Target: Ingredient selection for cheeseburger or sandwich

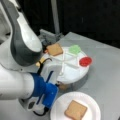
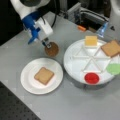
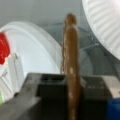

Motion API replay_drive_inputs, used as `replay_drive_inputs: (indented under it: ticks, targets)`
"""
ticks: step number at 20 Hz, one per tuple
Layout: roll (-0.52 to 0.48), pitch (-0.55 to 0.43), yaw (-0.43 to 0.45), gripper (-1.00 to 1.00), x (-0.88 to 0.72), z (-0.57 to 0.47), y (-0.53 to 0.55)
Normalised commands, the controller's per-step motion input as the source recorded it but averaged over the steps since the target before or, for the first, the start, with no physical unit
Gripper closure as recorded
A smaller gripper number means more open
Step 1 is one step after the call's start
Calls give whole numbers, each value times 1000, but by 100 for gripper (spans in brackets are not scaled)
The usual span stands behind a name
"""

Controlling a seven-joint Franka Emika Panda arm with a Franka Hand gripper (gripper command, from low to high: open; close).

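1. The Panda arm's claw (image 2: 47, 43) hangs above the grey table (image 2: 75, 105), clenched on a dark brown round patty (image 2: 51, 49), which it grips by the rim.
2. In a front view the patty sits between the plain white round paper plate (image 2: 26, 75) and the white sectioned round tray (image 2: 72, 67), nearer the tray's rim on that view's left.
3. The wrist view shows the patty (image 3: 71, 62) edge-on and upright, pinched in the dark jaws, with the tray (image 3: 37, 50) on that view's left and the ribbed plate rim (image 3: 105, 25) at its top right.
4. One tan-brown square toast slice (image 2: 44, 75) already lies flat near the middle of the paper plate; it shows in both front views, at (image 1: 75, 110) in the second.
5. A second tan toast slice (image 2: 111, 48) rests in a tray compartment at a front view's right.
6. A yellow-orange cheese square (image 2: 91, 40) lies in the tray compartment just left of that toast, towards the view's top.
7. A green leaf-shaped piece (image 2: 113, 68) lies at the tray's right rim, below the toast.
8. A red round disc (image 2: 91, 78) fills the tray compartment at the view's bottom.
9. In a front view the arm's white and blue wrist (image 1: 45, 92) covers the tray's left side, just beside the plate.
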Motion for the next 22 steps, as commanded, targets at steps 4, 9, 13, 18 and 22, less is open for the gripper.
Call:
replay_drive_inputs:
  ticks: [4, 9, 13, 18, 22]
  targets:
    - [181, 70, 204, 100, 738, -80, -205]
    - [183, 53, 175, 100, 623, -102, -287]
    - [176, 67, 181, 100, 449, -63, -277]
    - [177, 65, 184, 100, 300, -2, -197]
    - [116, -18, 213, 100, 218, -134, -157]
